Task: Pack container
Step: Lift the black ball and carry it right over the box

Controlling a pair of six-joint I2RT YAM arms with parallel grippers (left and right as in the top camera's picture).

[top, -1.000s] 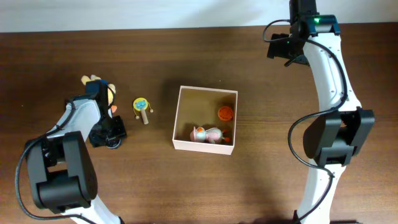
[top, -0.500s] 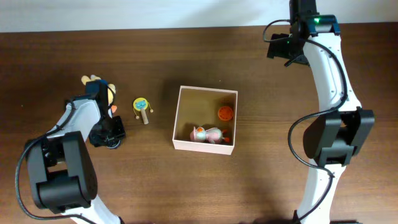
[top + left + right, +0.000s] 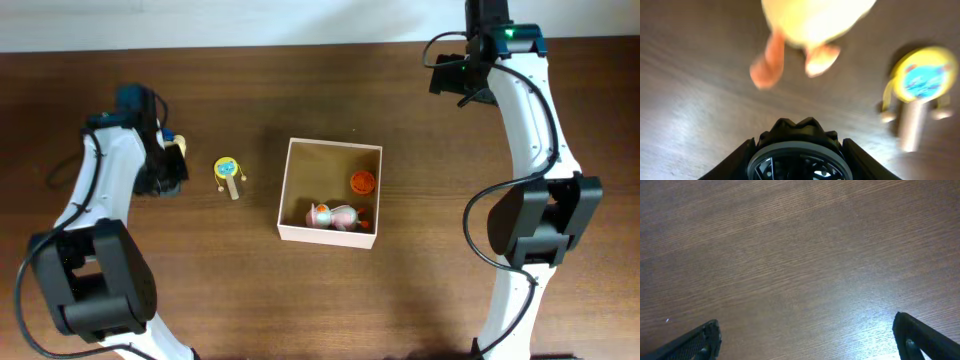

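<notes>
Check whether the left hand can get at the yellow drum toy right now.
Likely yes: the drum toy lies in the open on the table near the left hand, nothing between them; the plush toy sits off that line.

The overhead view looks straight down on the whole table (image 3: pixel 300 300). Both wrist views face down close to it; the left shares the yellow rattle (image 3: pixel 922 80) with overhead.

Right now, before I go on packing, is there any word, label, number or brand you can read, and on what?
No readable text in any view.
yellow drum toy: a blue picture on its face, too blurred to show any letters.
container: plain white walls, no print visible.
orange toy inside it: too small to tell.
</notes>
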